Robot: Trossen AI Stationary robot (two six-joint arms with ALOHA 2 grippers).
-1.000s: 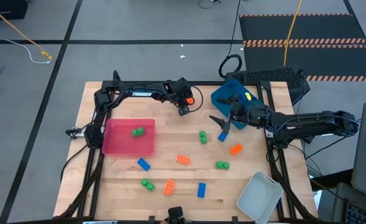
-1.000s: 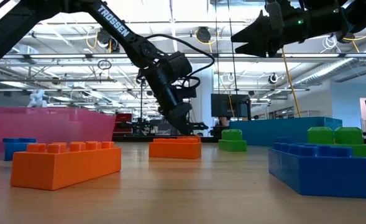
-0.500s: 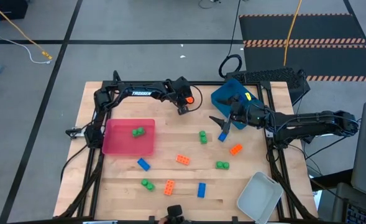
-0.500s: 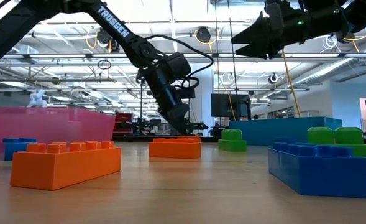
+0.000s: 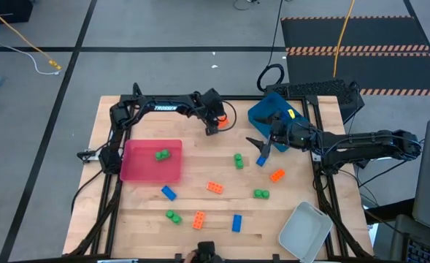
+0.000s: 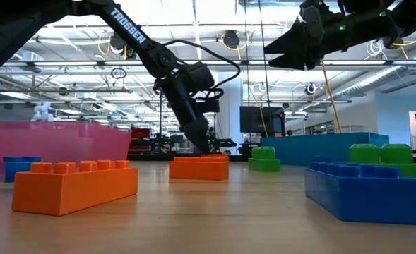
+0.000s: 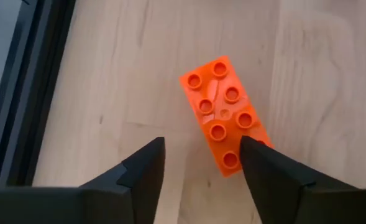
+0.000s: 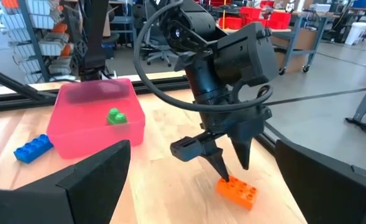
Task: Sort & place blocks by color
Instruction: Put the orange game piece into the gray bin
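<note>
- Left wrist view puts an orange block (image 7: 227, 116) flat on the bare wood at mid-frame, studs up, with the left gripper (image 7: 202, 163) just short of it; its two dark fingers stand apart with nothing between them, one fingertip (image 7: 259, 154) brushing the block's lower corner.
- A second ago that gripper sat in almost the same place in the high view, its fingers narrower; now it (image 5: 213, 126) has spread them, leaving the orange block (image 5: 223, 121) on the table near the top edge, not in any tray.
- My guess is a let-go or a slipped pinch; either way this block is still unsorted and needs a fresh grasp.
- Low view shows another, nearer orange block (image 6: 198, 168) at centre, resting on the table in front of the left gripper's tips.
- Red tray (image 5: 131, 169), left of centre in the high view, holds one green block (image 5: 161, 154); the rest lie scattered across the lower middle of the table.
- Right gripper (image 5: 258, 145) hangs wide open and empty, above a blue block (image 5: 261, 161), beside the blue tray (image 5: 260, 115).
</note>
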